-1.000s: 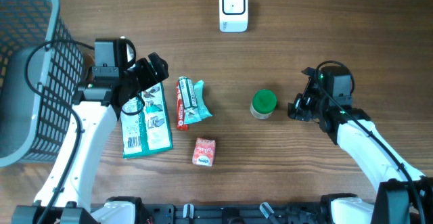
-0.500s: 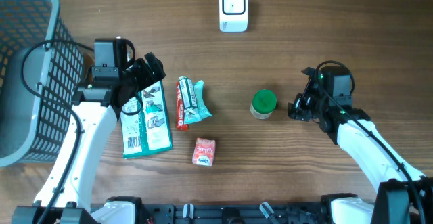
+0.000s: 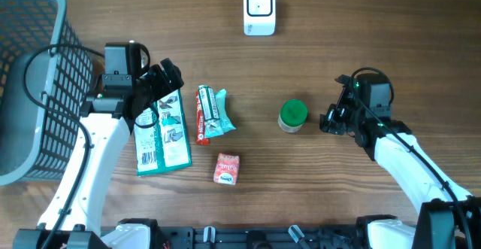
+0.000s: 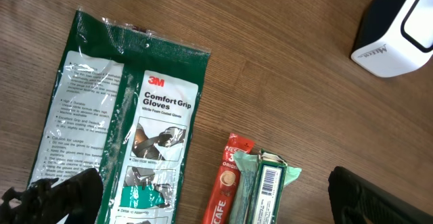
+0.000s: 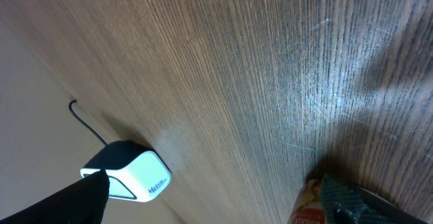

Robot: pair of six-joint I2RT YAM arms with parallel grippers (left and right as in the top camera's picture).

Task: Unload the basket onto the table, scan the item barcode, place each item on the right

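The white barcode scanner (image 3: 259,9) stands at the back middle of the table. Several items lie in front of it: a green 3M gloves pack (image 3: 161,132), a red coffee stick (image 3: 203,115), a green box (image 3: 216,112) with its barcode facing up, a small pink packet (image 3: 226,168) and a green-lidded jar (image 3: 292,116). My left gripper (image 3: 167,80) hovers open over the top of the gloves pack (image 4: 135,129), holding nothing. The left wrist view also shows the coffee stick (image 4: 226,187) and the green box (image 4: 264,190). My right gripper (image 3: 334,117) stands open just right of the jar (image 5: 312,204).
A grey mesh basket (image 3: 30,76) takes up the left edge, beside the left arm. The scanner's cable runs off the back edge. The left wrist view shows the scanner (image 4: 396,31) at upper right; the right wrist view has the scanner (image 5: 128,173) at lower left.
My left gripper has edged very slightly to the left over the gloves pack. Nothing else has moved.
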